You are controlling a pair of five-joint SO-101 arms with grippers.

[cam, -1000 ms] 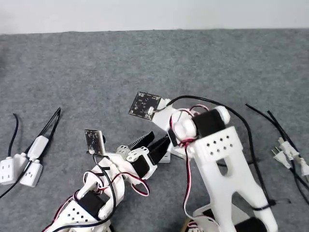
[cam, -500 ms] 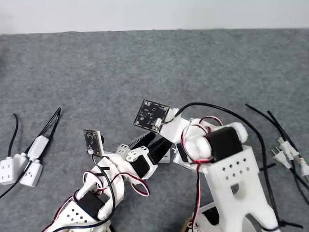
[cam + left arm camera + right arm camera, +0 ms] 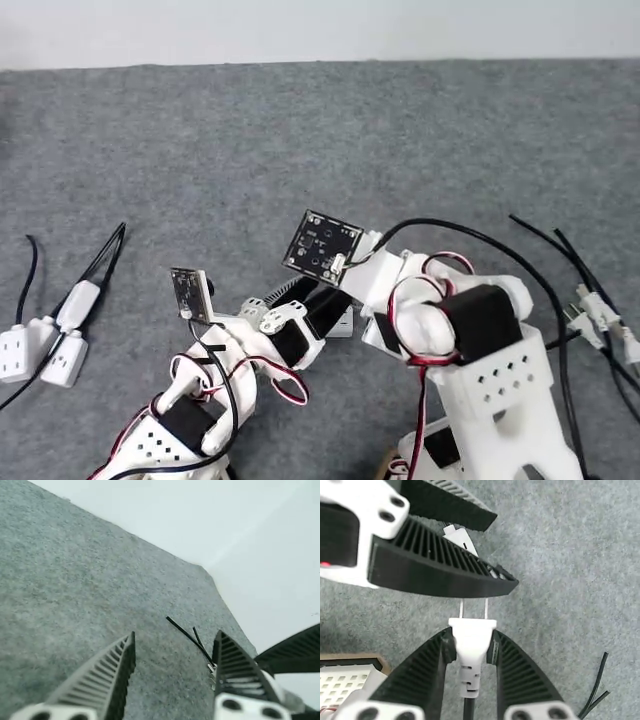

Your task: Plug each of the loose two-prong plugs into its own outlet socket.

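My right gripper [image 3: 471, 636] is shut on a white two-prong plug [image 3: 470, 647], whose prongs point at a black finger [image 3: 435, 562] of the left gripper just in front. My left gripper [image 3: 175, 636] stands open with bare carpet between its fingers. In the high view both arms sit low at the near middle, the left gripper [image 3: 305, 298] right beside the right arm's wrist board [image 3: 322, 245]. A small white piece [image 3: 345, 322] lies by them; what it is I cannot tell. White outlet sockets [image 3: 40, 355] lie at the far left, loose plugs [image 3: 590, 318] at the far right.
Black cords [image 3: 95, 262] run from the sockets on the left, and more black cords [image 3: 545, 240] trail from the plugs on the right. Grey carpet [image 3: 300, 140] covers the table, bordered by a pale wall at the far edge.
The right arm has drawn back toward the near right, its wrist board shifting with it. The left arm has barely moved.
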